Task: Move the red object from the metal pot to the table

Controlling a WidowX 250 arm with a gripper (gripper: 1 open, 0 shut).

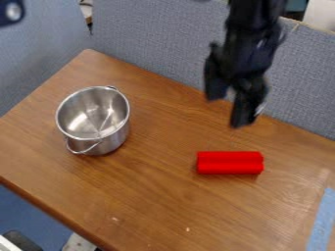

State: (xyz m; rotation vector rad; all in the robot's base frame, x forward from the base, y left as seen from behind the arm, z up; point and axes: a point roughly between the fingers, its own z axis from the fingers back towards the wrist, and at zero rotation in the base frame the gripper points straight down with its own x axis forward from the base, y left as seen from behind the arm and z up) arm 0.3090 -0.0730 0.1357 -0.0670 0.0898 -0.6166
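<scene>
The red object, a small bright red block, lies flat on the brown wooden table, right of centre. The metal pot stands upright on the left, its wire handle hanging down the front, and nothing shows inside it. My gripper hangs above the table, behind and slightly right of the red block and well clear of it. It points down, open, with nothing between its dark fingers.
A grey-blue fabric partition runs along the table's far edge, close behind the arm. The table runs on past the red block to a strip of blue tape. The front edge drops off to the floor.
</scene>
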